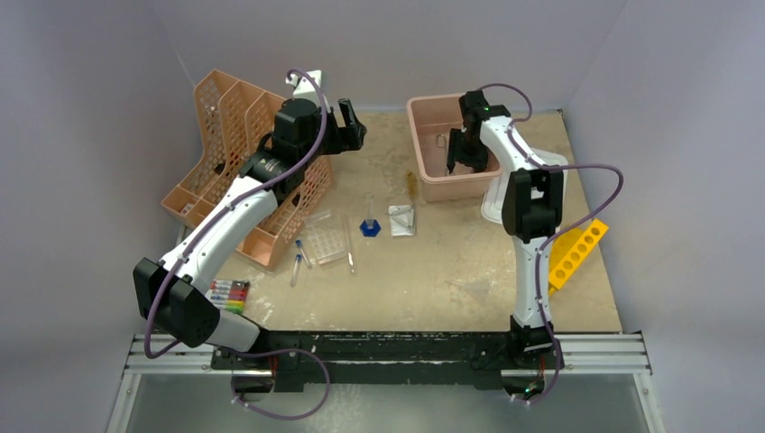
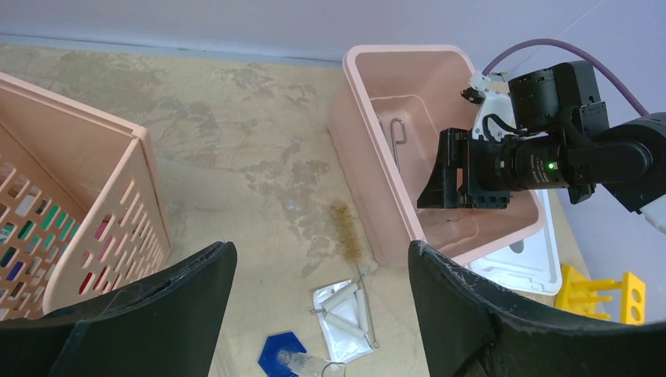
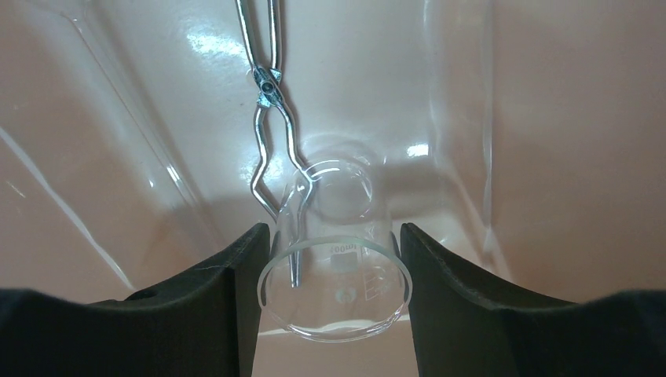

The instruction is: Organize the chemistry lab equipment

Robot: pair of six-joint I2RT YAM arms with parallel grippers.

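The right hand (image 1: 462, 152) is reached down inside the pink bin (image 1: 417, 135), which stands at the far edge of the table (image 1: 433, 289), right of centre. A clear glass beaker (image 3: 336, 259) is gripped between its two fingers, mouth up toward the wrist camera, so that it can be set down upright rather than dropped. Metal tongs (image 3: 271, 86) lie on the bin floor, their tips seen through the glass. Whether the beaker's base already rests on the floor or on those tips cannot be made out. The left hand (image 2: 320, 255) is held wide open and empty, raised beside the orange organiser (image 1: 221, 117) near the far left corner, apparently parked out of the bin's way. Waiting to be sorted near the middle of the table are a measuring cylinder on a blue base, a clear rack (image 1: 327, 239) and blue-capped tubes (image 1: 298, 262). A slow, gentle release is called for, since glass is being set against metal.
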